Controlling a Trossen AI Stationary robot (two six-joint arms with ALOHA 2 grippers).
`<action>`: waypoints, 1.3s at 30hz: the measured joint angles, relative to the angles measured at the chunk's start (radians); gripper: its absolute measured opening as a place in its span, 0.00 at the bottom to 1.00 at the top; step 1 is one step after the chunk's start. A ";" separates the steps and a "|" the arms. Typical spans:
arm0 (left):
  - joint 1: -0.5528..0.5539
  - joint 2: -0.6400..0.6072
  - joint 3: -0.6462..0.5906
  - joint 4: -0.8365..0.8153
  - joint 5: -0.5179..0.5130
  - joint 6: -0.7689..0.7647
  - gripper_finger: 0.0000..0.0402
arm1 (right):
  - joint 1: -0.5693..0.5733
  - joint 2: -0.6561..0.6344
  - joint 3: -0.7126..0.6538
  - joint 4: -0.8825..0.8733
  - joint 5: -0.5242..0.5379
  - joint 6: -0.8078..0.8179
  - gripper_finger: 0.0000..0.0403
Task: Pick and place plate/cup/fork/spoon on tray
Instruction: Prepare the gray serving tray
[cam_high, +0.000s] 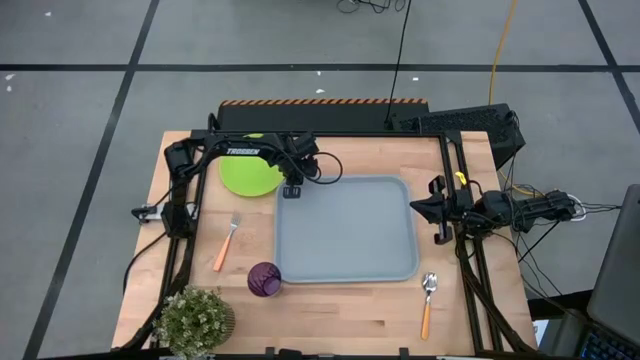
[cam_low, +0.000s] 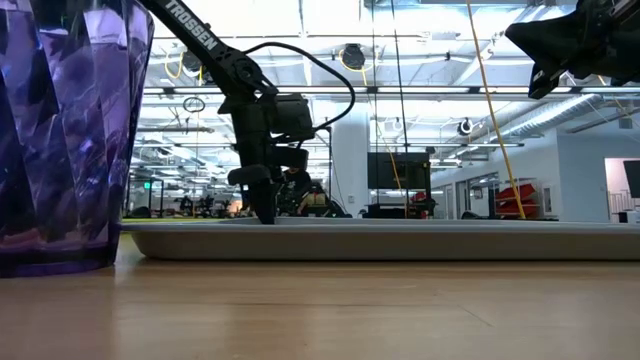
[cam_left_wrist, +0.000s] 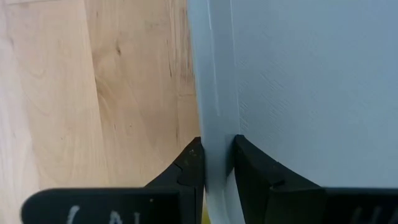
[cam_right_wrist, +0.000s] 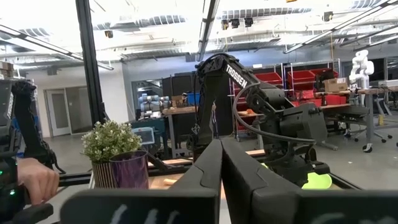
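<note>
The grey-blue tray (cam_high: 347, 228) lies flat in the table's middle. My left gripper (cam_high: 291, 190) is at the tray's far left corner, shut on its rim. The lime-green plate (cam_high: 250, 175) lies on the table left of that corner, partly under the left arm. The fork (cam_high: 226, 243) lies left of the tray. The purple cup (cam_high: 264, 279) stands upright at the tray's near left corner. The spoon (cam_high: 428, 303) lies near the tray's near right corner. My right gripper (cam_high: 418, 207) hangs shut above the table, past the tray's right edge. My left gripper pinches the tray's raised rim (cam_left_wrist: 217, 124) at the far left corner, one finger (cam_left_wrist: 189, 162) outside the tray and the other (cam_left_wrist: 249, 162) inside it. The fingers come from above, pointing down. In the low view the tray (cam_low: 400, 240) rests flat on the table.
A potted plant (cam_high: 195, 320) stands at the near left corner of the table. Black frame rails run along the left and right sides. A person's hand (cam_right_wrist: 37, 177) shows beyond the table in the right wrist view.
</note>
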 joint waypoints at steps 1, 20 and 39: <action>0.000 0.000 0.000 -0.001 0.000 0.000 0.15 | 0.000 0.000 0.000 -0.004 0.000 0.000 0.00; -0.041 -0.115 -0.006 0.060 -0.135 -0.045 0.55 | 0.000 0.000 0.000 0.001 0.000 -0.003 0.00; -0.173 -0.440 -0.003 0.339 0.044 -0.122 0.56 | 0.000 0.000 0.000 0.053 0.051 -0.067 0.00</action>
